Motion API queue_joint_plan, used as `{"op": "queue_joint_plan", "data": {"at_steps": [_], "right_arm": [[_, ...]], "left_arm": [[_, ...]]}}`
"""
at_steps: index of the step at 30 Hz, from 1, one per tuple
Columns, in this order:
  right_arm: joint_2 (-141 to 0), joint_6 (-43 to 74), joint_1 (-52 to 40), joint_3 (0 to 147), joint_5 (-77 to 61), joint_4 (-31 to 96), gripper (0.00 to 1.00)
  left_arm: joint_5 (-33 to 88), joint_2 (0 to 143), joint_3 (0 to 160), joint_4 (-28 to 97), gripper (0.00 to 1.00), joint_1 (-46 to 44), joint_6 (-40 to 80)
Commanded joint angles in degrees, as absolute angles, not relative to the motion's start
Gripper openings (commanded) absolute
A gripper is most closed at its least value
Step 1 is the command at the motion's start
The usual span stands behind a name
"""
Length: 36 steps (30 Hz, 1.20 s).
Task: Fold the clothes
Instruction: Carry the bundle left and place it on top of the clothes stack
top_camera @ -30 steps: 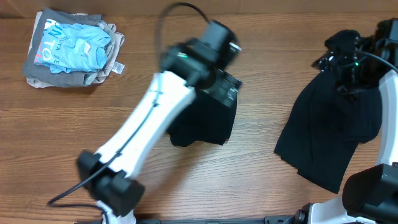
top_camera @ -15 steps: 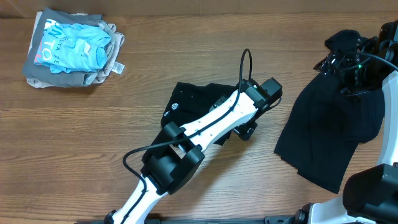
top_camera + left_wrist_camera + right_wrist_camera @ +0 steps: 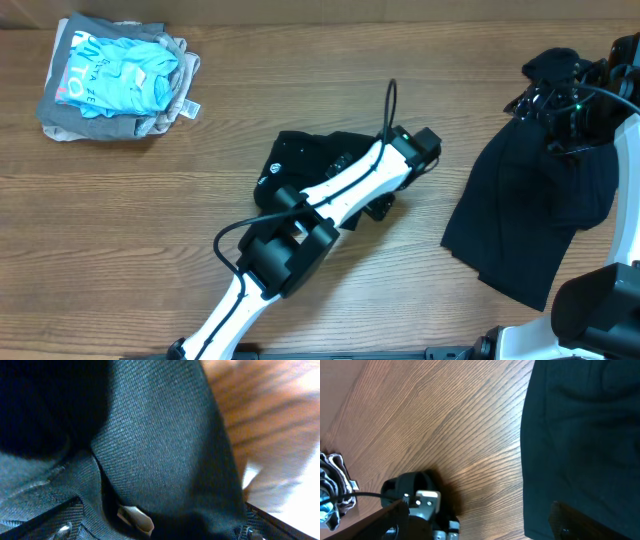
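Note:
A black garment [image 3: 312,165] with a small white logo lies bunched mid-table. My left gripper [image 3: 378,207] is down at its right edge. In the left wrist view black fabric [image 3: 150,435] fills the left and middle of the picture, with a small white tag [image 3: 135,517] low down. The jaws stand wide open there, with fabric lying between them and not pinched. A second black garment [image 3: 530,215] lies spread at the right. My right gripper [image 3: 553,125] hovers open over its upper part, and in the right wrist view this garment [image 3: 585,435] lies below the gripper [image 3: 477,530].
A pile of folded blue and grey clothes [image 3: 115,75] sits at the table's far left corner, and it also shows in the right wrist view as a small pile [image 3: 332,487]. The left arm's wrist [image 3: 420,505] is in that view too. Bare wooden table [image 3: 150,220] separates the garments.
The left arm has swung down from over the middle garment and set its gripper at the garment's right edge, then shifted slightly left. The right arm has not moved.

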<state>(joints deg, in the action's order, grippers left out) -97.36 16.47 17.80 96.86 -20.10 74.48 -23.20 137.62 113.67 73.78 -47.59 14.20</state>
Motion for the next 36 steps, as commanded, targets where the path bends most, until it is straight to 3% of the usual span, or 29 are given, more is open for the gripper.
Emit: {"op": "queue_joint_plan", "data": {"at_steps": [1, 2, 3, 10, 18, 30, 36], "right_arm": [[-97.1, 16.03, 17.69, 97.47, -18.87, 74.3, 0.93], [-97.1, 16.03, 17.69, 97.47, -18.87, 74.28, 0.93], [-97.14, 16.03, 17.69, 97.47, -18.87, 74.24, 0.94], [-97.14, 16.01, 17.69, 97.47, -18.87, 74.13, 0.93], [-97.21, 16.03, 17.69, 97.47, -17.58, 73.67, 0.94], [-97.19, 16.03, 17.69, 97.47, -16.1, 73.69, 0.97], [-97.19, 16.01, 17.69, 97.47, -16.08, 74.91, 0.98]], "left_arm": [[-26.39, 143.15, 112.49, 73.03, 0.78, -41.28, 13.3], [-25.85, 143.15, 112.49, 72.75, 0.32, -39.97, 13.3], [-25.67, 143.15, 112.49, 72.42, 0.06, -38.72, 13.32], [-25.5, 143.0, 113.14, 70.87, 0.04, -30.83, 11.88], [-25.39, 135.63, 130.76, 82.59, 0.04, -23.0, 9.41], [-24.67, 117.54, 140.53, 77.36, 0.04, -15.73, -11.55], [-32.73, 116.25, 140.53, 67.05, 0.04, -8.29, -23.92]]}}
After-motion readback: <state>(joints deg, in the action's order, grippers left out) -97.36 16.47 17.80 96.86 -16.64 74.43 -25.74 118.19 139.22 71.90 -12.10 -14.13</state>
